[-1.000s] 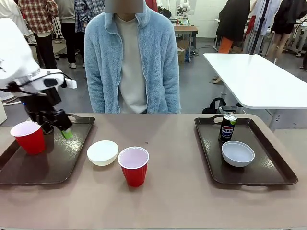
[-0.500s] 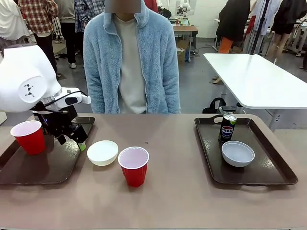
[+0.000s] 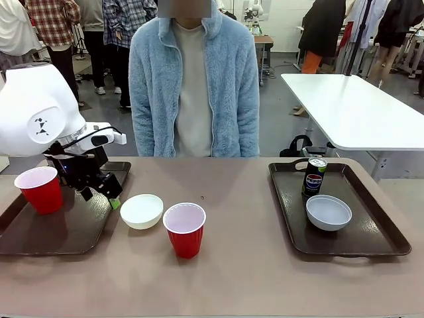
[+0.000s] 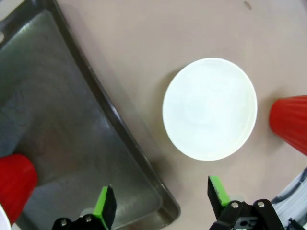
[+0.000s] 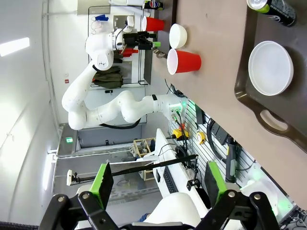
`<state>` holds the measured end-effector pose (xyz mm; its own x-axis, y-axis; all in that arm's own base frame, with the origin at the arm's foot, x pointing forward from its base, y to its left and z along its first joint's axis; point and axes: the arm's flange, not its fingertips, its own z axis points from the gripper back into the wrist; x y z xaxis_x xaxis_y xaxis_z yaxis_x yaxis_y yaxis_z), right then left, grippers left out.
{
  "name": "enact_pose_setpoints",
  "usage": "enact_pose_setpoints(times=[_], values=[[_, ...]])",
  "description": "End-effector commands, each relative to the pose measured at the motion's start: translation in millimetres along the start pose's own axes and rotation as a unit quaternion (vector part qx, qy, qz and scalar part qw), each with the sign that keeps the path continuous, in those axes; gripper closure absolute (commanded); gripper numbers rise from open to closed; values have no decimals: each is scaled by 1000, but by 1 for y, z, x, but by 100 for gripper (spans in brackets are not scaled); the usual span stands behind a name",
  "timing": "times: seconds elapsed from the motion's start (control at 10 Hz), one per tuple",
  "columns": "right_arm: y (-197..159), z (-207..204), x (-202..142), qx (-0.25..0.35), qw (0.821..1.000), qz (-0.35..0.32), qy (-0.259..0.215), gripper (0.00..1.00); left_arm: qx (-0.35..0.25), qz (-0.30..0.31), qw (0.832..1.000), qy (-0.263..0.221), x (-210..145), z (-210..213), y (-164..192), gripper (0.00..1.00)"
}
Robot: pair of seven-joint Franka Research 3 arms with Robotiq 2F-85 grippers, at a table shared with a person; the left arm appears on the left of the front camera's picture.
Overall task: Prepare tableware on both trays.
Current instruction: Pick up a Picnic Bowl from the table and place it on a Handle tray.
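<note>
Jaws spread wide and empty on left gripper and right gripper.
Left one hovers above tray rim, beside white bowl.

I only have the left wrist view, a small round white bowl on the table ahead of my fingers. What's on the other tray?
Observer: The right dark brown plastic tray holds a slim black soda can and a pale grey round bowl.
Operator: Anyone at the table?
Observer: A person in a light blue fleece jacket stands at the far side.
Operator: And the right arm?
Observer: The right gripper hangs well off the table, fingers open.
</note>
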<state>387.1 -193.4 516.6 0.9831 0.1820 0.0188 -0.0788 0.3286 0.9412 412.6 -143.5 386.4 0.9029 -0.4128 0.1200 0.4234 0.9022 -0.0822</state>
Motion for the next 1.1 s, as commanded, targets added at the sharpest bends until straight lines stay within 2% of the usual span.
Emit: enact_pose_setpoints(times=[0.0,0.3,0.4,0.5,0.6,0.7,0.9,1.0], values=[[1,-1,0,0,1000,-3,-2,0,5,0,1000,-3,23,-7,-15,0],[1,-1,0,0,1000,-3,-2,0,25,-4,1000,6,48,-30,-14,0],[1,-1,0,0,1000,-3,-2,0,15,-5,1000,7,51,-40,-13,3],[1,-1,0,0,1000,-3,-2,0,4,-6,1000,5,52,-47,-13,56],[1,-1,0,0,1000,-3,-2,0,-5,-10,1000,-3,53,-53,-15,59],[1,-1,0,0,1000,-3,-2,0,-6,-12,1000,-11,55,-51,-15,100],[1,-1,0,0,1000,-3,-2,0,-3,-6,1000,-11,58,-50,-11,100],[1,-1,0,0,1000,-3,-2,0,-1,-4,1000,-6,57,-52,-10,77]])
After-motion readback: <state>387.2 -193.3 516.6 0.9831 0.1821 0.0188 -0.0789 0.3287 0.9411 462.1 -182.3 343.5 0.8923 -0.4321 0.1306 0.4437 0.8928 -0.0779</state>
